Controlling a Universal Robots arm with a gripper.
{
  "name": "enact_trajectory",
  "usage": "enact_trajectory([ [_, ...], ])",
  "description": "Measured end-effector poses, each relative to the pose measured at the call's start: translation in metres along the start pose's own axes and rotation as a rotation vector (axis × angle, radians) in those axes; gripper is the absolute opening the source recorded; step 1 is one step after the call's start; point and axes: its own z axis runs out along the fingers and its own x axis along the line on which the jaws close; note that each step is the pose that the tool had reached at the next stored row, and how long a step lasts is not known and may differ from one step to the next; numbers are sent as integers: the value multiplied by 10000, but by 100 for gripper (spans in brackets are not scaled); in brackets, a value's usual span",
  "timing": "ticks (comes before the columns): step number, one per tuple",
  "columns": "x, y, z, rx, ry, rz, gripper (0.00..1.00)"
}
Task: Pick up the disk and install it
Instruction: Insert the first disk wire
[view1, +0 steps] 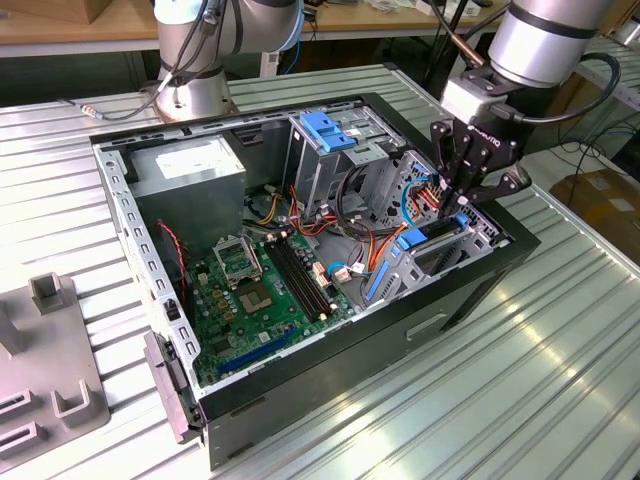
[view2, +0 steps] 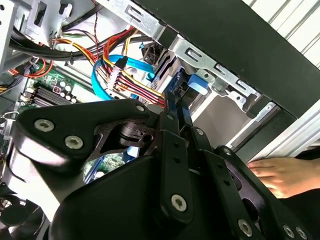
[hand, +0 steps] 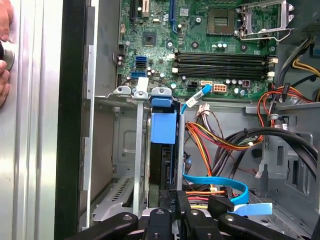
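The disk (hand: 163, 127) stands on edge in the drive bay of the open computer case (view1: 400, 350), with its bright blue frame on top and its dark edge below it between the bay's metal rails. In the exterior view its blue frame (view1: 412, 239) sits low in the bay at the case's right end. My gripper (view1: 458, 205) reaches down into that bay. In both wrist views its black fingers (view2: 172, 120) (hand: 172, 205) are closed together on the near end of the disk's blue frame (view2: 198, 84).
Red, yellow and blue cables (hand: 215, 145) run right beside the bay. The motherboard (view1: 260, 290), a grey power supply box (view1: 190, 170) and a blue handle on the metal cage (view1: 328, 130) lie inside the case. A person's hand (view2: 280, 175) rests outside the case wall. A grey fixture (view1: 50, 370) sits at the exterior view's left.
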Motion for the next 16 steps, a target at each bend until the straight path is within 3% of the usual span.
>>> enact_trajectory([
  [2,4,0,12,0,-1,0,17],
  [3,20,2,48,0,-4,1,17],
  [5,21,3,65,-24,-4,375,17],
  [10,22,4,130,-25,-31,393,17],
  [16,23,4,139,-25,-39,395,17],
])
